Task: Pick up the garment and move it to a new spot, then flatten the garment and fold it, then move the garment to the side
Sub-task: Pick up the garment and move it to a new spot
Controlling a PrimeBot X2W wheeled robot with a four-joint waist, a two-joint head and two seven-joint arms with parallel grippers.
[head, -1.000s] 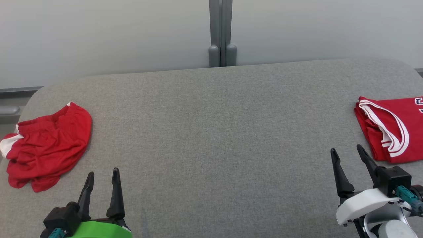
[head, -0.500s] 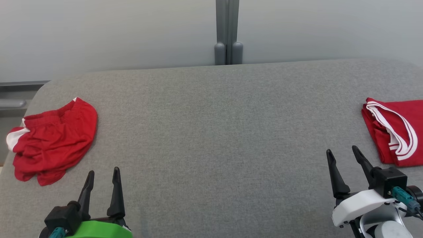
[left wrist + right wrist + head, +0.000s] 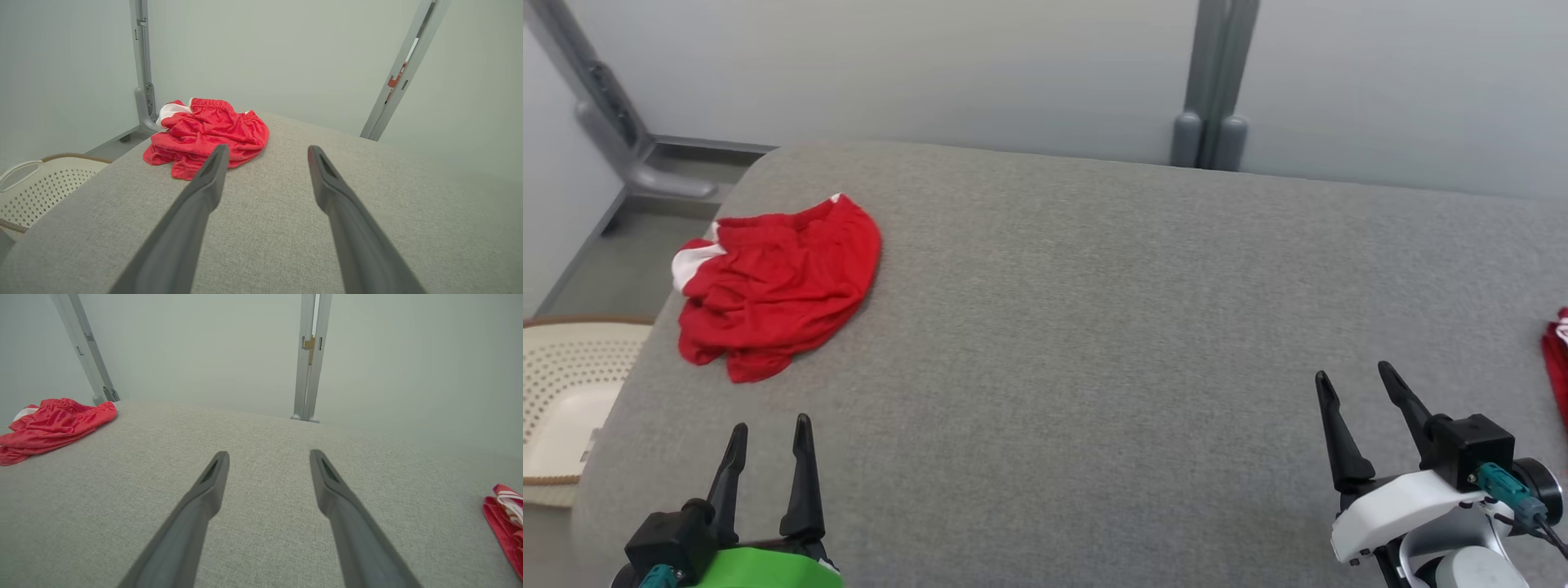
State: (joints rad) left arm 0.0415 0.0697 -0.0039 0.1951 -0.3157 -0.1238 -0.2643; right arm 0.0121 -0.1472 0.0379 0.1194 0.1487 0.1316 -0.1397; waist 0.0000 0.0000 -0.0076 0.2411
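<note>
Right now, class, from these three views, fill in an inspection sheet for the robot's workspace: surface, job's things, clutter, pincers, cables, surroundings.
Surface: grey fabric table, flat and smooth.
Job's things: red shorts, crumpled near the far left corner, untouched.
Clutter: second red garment, white-trimmed, at the table's right edge.
Pincers: left pincer and right pincer both open, holding nothing, above the near edge.
Cables: teal connector with a thin lead at the right wrist.
Surroundings: cream perforated basket beside the table's left end; pale walls, grey post.

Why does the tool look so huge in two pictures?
Left wrist view: the left tool sits right against the wide-angle lens, so it looms large; right wrist view: same for the right tool; head view: both look small and crisp.
</note>
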